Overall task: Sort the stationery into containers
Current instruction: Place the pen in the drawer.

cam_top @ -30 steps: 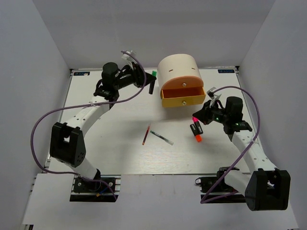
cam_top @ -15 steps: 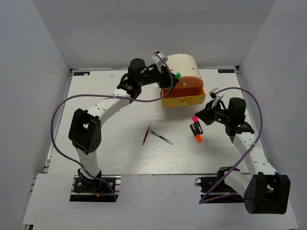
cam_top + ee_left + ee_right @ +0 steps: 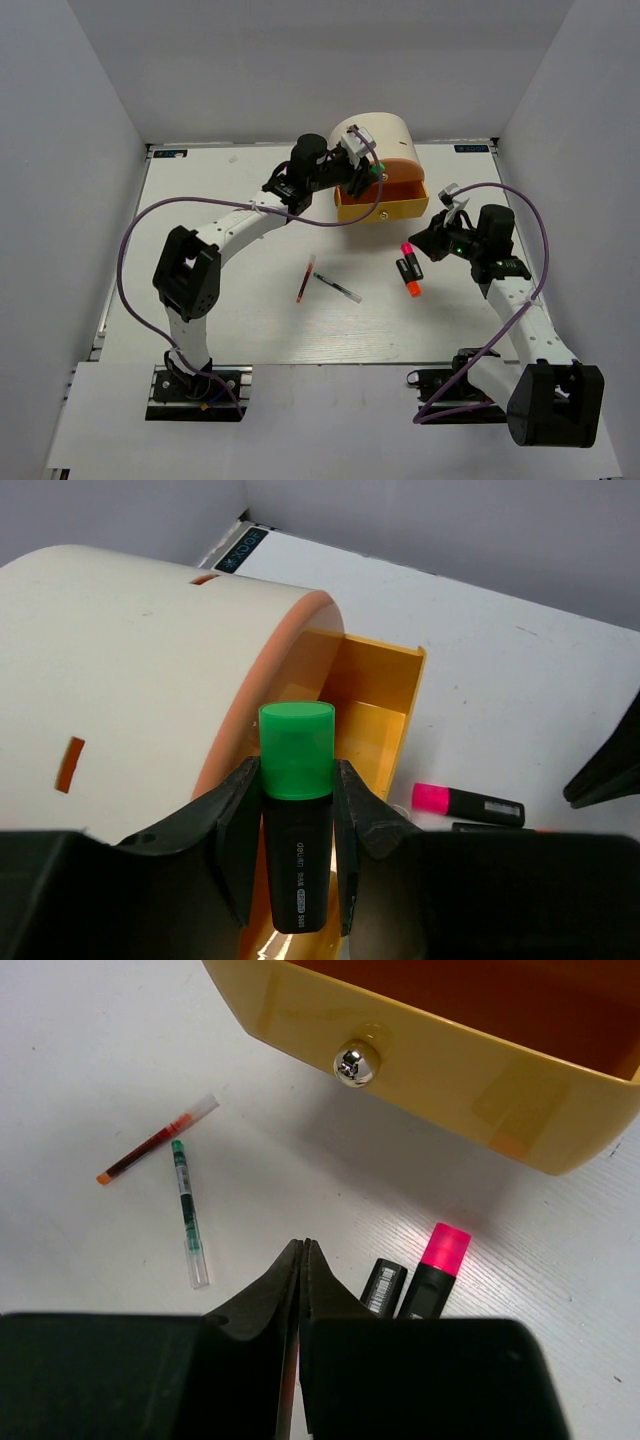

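From above, the left gripper (image 3: 366,172) reaches to the far middle of the table (image 3: 220,300) and hangs over the open yellow drawer (image 3: 385,208) of the cream desk organiser (image 3: 375,135), with a green-capped highlighter (image 3: 375,170) pinched in it. The orange drawer front (image 3: 403,160) above that drawer is shut. The right gripper (image 3: 424,242) hovers well above the table to the right, in this view just beside the pink-capped highlighter (image 3: 406,255) and the orange-capped highlighter (image 3: 411,280), which lie side by side on the table near the drawer's right end. The red pen (image 3: 305,280) and the clear pen (image 3: 337,288) lie close together in the middle of the table, well apart from both grippers. In the left wrist view, the left gripper (image 3: 296,785) has its two fingers (image 3: 238,830) clamped on either side of the green-capped highlighter (image 3: 296,860), cap pointing away from the wrist, over the edge where the desk organiser (image 3: 130,650) meets the pulled-out yellow drawer (image 3: 375,710). The pink-capped highlighter (image 3: 465,802) lies on the table beyond. In the right wrist view, the right gripper (image 3: 303,1260) has its fingers (image 3: 275,1295) pressed together with nothing between them. Beyond them are the yellow drawer (image 3: 470,1080) with its round metal knob (image 3: 356,1063), the red pen (image 3: 155,1140) and the clear pen (image 3: 187,1210) to the left, and the pink-capped highlighter (image 3: 432,1275) to the right. Beside it lies a second black highlighter (image 3: 380,1288), its cap hidden.
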Motion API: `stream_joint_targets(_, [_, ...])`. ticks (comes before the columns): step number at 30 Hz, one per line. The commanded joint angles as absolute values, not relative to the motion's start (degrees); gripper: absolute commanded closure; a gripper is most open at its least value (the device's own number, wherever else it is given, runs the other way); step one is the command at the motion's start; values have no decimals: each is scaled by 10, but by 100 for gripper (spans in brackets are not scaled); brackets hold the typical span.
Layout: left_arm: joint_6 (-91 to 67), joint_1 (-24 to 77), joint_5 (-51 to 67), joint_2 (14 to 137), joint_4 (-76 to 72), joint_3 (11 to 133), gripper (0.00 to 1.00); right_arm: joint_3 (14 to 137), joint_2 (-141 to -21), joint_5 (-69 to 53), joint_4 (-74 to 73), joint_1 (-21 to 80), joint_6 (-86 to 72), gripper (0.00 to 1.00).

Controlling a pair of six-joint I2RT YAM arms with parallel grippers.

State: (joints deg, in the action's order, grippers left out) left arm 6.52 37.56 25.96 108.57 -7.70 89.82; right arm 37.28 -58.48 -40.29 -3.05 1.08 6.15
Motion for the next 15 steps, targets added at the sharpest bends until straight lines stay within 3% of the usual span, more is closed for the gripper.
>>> stream_joint_targets(1, [101,380,220,1088,-76,910,80,374,-581,-410,-22,7,66,96])
stream_joint_targets(2, [101,380,220,1088,-69,910,78,374,-580,-411,-25,7,71,93])
stream_joint_targets(7, [101,385,200,1083,-76,898,50,374,-579,-417,-33,-11,74,72])
stream_joint_targets(10, [101,385,195,1078,-76,898,43,375,-581,-417,-35,-11,77,68])
stream_joint_targets(15, [101,390,195,1071,-82,904,38,376,-583,-413,-44,-11,93,66])
